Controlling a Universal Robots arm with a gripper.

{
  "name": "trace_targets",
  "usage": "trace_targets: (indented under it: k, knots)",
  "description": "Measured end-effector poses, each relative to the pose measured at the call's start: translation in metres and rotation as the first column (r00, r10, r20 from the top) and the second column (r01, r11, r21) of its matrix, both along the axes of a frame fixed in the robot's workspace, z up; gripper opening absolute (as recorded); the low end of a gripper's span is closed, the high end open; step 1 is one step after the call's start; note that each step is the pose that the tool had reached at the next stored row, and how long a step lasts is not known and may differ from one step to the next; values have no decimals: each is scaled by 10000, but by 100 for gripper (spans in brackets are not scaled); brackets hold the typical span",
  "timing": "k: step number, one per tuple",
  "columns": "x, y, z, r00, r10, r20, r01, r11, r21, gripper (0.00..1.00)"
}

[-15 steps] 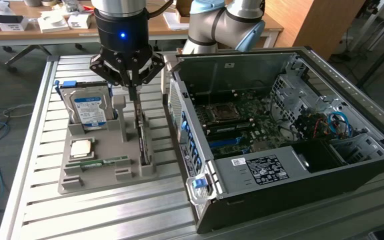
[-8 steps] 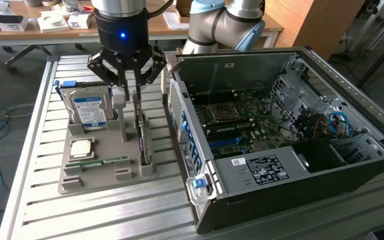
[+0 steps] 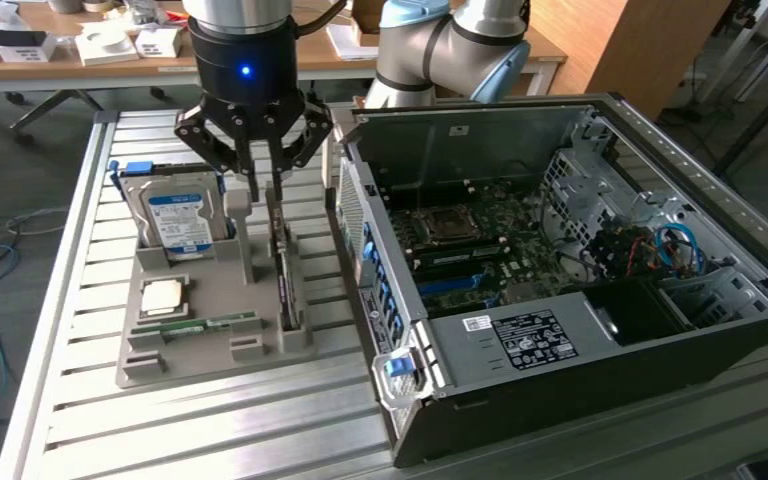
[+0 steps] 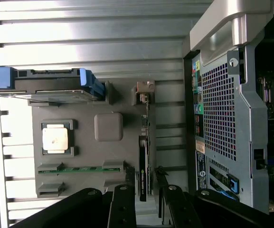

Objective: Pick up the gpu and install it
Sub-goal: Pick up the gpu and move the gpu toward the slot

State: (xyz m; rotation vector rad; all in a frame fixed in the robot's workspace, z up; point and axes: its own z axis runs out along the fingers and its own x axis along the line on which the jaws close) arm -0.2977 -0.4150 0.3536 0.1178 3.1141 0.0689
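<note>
Exterior view: the hand (image 3: 261, 190) is seen just over the gpu (image 3: 285, 280), which stands on edge in the tray (image 3: 157, 370) on the counter (image 3: 77, 400), beside the case (image 3: 531, 400). Its fingers (image 4: 121, 209) are parted, nothing gripped. A square, centred hold on the top edge is judged best

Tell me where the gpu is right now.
The gpu stands on edge in the grey holder, between the hard drive on the exterior view's left and the computer case on its right, just below the gripper.
</note>
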Motion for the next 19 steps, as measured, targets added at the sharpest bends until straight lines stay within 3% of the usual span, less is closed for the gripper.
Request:
trace_targets:
  k: [19]
  knots:
    - [0,-4,-226,10000,0,1,0,10000,0,30]
